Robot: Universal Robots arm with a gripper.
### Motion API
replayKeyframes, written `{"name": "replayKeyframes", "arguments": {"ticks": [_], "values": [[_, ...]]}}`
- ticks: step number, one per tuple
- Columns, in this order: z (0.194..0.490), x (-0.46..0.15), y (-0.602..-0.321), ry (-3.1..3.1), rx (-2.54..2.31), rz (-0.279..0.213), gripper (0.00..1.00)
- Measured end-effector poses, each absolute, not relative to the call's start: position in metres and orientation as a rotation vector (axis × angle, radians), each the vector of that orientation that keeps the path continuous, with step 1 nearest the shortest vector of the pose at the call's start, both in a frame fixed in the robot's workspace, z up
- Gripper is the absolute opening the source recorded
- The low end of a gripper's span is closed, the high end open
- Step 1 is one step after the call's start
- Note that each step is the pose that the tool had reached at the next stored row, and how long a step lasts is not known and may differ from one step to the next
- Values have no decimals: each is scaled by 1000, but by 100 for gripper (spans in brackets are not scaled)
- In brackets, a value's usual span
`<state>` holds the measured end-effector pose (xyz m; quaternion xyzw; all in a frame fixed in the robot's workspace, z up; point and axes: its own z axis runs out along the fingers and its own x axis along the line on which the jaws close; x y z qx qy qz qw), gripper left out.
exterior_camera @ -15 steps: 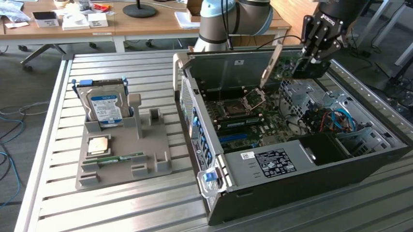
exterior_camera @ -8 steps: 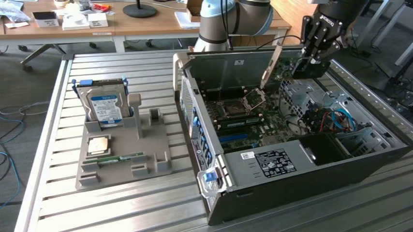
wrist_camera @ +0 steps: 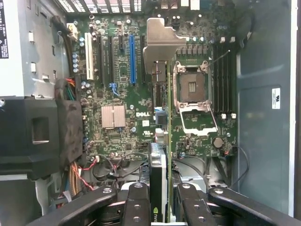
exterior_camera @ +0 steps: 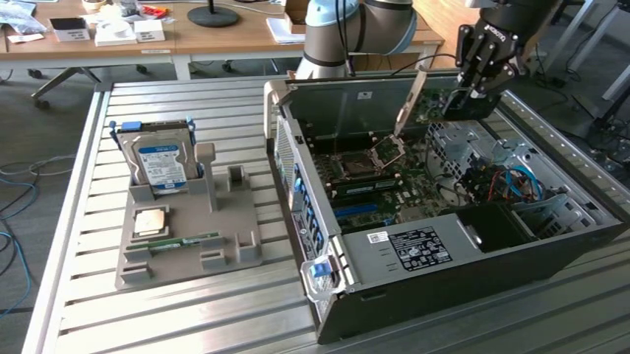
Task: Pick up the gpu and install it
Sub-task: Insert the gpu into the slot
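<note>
The jaws are clamped on the gpu (wrist_camera: 159, 160), one black finger (wrist_camera: 137, 205) pressed against each flat face, so the card stands on edge between them. The gripper (wrist_camera: 162, 212) holds it by one end. The rest of the board runs out past the fingertips and ends in its silvery metal bracket (wrist_camera: 162, 44). In the exterior view the gripper (exterior_camera: 471, 99) hangs over the open computer case (exterior_camera: 551, 243), and the gpu (exterior_camera: 438, 107) slants away from the jaws with its bracket end lowest (whether that end touches anything cannot be told).

Straight beyond the jaws, under the held card, lies the motherboard (wrist_camera: 122, 94). Just to one side of the card's edge sits the open CPU socket (wrist_camera: 193, 87), with the dark RAM slots (wrist_camera: 223, 80) past it. To the other side of the card are the blue expansion slot (wrist_camera: 132, 59), a small silver heatsink (wrist_camera: 113, 116) and, further out, a white slot (wrist_camera: 89, 56).

Well away from the jaws, outside the case on the slatted metal table (exterior_camera: 197, 317), stands a grey parts holder (exterior_camera: 187, 269). It carries a blue-labelled hard drive (exterior_camera: 162, 164) upright, a CPU (exterior_camera: 150, 221) lying flat and a slim RAM stick (exterior_camera: 187, 242).
</note>
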<state>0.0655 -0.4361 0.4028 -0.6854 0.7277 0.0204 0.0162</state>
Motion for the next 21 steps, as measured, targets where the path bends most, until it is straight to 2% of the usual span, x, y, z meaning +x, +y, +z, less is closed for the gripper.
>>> {"name": "replayKeyframes", "arguments": {"ticks": [21], "values": [[398, 50, -443, 2247, -2122, 57, 27]]}}
